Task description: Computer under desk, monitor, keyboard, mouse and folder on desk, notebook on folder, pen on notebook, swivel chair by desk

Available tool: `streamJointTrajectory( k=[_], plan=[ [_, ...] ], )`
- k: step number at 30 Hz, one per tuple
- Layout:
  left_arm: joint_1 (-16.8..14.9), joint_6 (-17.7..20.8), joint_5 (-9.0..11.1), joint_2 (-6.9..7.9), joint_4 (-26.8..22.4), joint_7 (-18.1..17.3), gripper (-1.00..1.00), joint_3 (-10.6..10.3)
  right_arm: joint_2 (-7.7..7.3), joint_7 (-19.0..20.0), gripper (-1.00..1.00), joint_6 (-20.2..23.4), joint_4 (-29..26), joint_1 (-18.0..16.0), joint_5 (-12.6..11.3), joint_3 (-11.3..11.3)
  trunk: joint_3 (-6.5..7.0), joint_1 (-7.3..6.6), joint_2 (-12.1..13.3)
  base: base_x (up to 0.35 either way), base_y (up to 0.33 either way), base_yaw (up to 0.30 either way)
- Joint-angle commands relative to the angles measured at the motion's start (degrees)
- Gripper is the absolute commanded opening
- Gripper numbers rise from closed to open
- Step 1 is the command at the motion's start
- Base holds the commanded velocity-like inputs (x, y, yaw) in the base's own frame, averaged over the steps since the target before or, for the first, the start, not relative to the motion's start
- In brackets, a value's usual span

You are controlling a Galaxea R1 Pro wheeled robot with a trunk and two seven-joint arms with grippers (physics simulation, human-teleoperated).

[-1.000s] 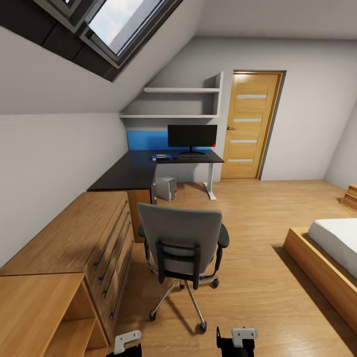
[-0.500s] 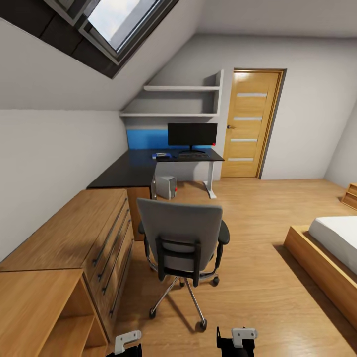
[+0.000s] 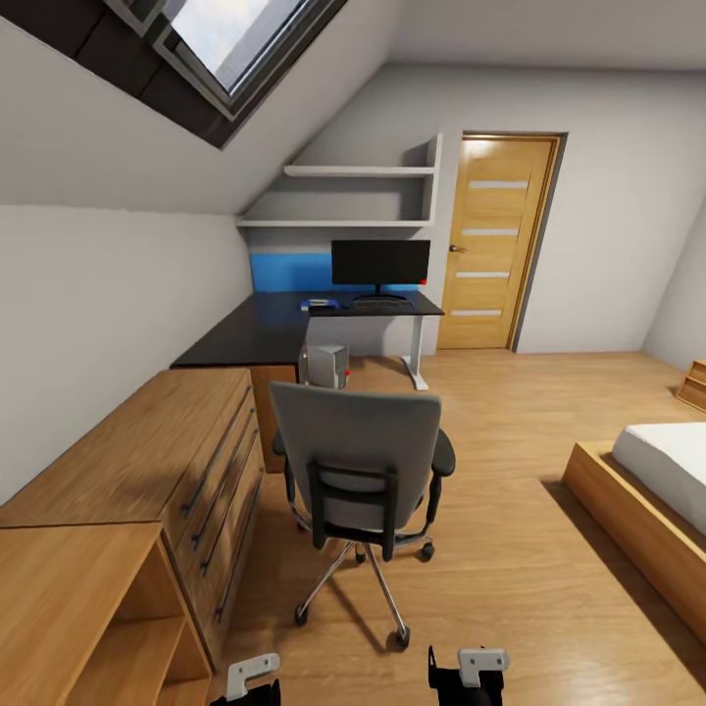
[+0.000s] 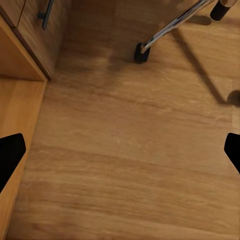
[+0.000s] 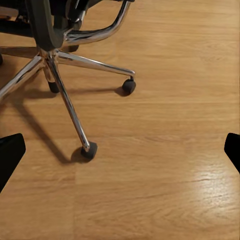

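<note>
Both grippers, left (image 4: 120, 150) and right (image 5: 120, 150), hang with fingers spread wide over the wooden floor (image 3: 510, 549), holding nothing. Just ahead stands the grey padded swivel chair (image 3: 358, 471), well apart from the glossy black L-shaped desk (image 3: 284, 328) with its wide black monitor (image 3: 380, 265)

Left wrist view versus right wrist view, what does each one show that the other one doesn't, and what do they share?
The left wrist view has the wooden dresser with a dark drawer handle, and one chair caster. The right wrist view has the swivel chair's chrome star base with several casters and the black frame above it. Both share the wooden floor, part of the chair's base, and wide-apart black fingertips at the picture edges, holding nothing.
</note>
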Motion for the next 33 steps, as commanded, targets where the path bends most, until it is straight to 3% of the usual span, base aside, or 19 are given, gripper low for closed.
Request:
streamJointTrajectory(
  k=[1,33],
  plan=[
    [0.0,-0.2,-0.6,-0.05,0.0,0.1,1.0,0.3,0.01,-0.6,1.0,0.0,0.1,0.0,0.5,0.2,-0.24,0.22,-0.4,0.0,0.0,0.0],
    [0.0,-0.3,-0.3,0.02,-0.3,0.1,1.0,0.3,0.01,-0.6,1.0,0.0,0.1,0.0,0.5,0.2,-5.99,7.25,-13.3,0.0,0.0,0.0]
  ],
)
